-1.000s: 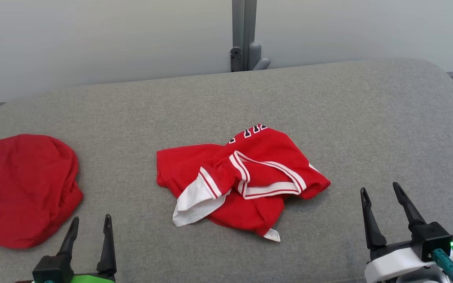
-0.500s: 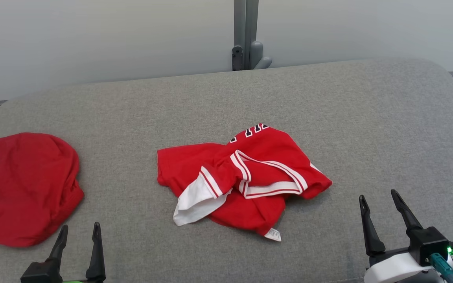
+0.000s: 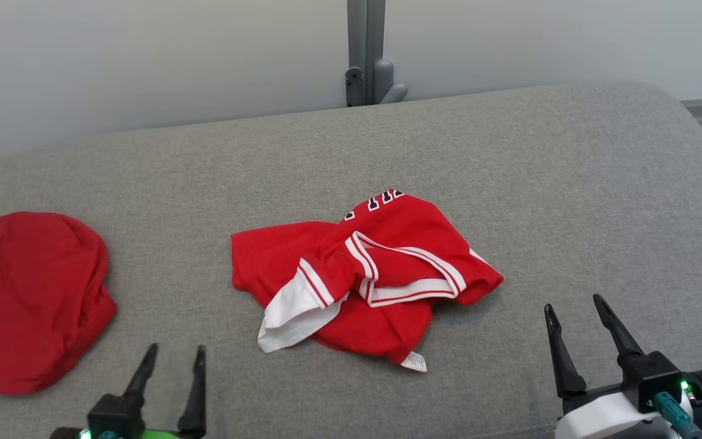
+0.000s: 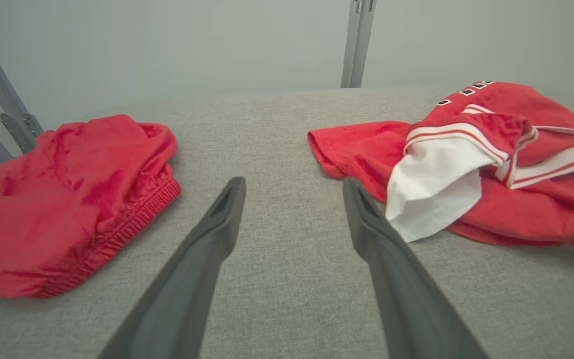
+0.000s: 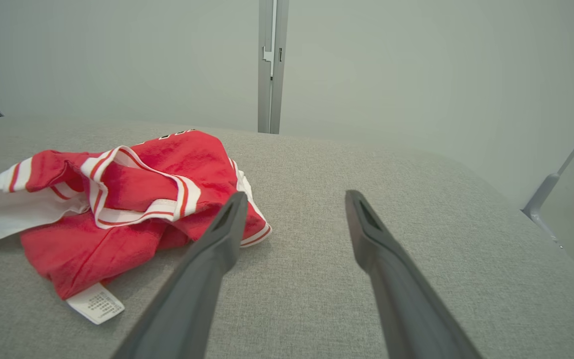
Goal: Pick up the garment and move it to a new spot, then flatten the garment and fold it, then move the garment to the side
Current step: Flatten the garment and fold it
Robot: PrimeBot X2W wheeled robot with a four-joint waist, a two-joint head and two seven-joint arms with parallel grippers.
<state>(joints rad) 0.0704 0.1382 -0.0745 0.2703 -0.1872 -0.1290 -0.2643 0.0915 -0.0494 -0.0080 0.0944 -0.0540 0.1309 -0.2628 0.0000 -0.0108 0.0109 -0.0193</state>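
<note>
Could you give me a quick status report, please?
Left gripper, right gripper open, empty. Striped red garment crumpled, centre, untouched. Plain red garment at left, apart.

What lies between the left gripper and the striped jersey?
Just bare grey cushion separates the left gripper from the jersey, as the head and left wrist views show. The plain red garment lies on the gripper's other side.

Ahead of my camera a plain pale wall (image 3: 144, 61), grey metal post (image 3: 362, 42) up its middle, grey fabric-covered table (image 3: 570, 183) with rounded corners below, soft even light, slanted metal strut (image 5: 541, 192) at right.
</note>
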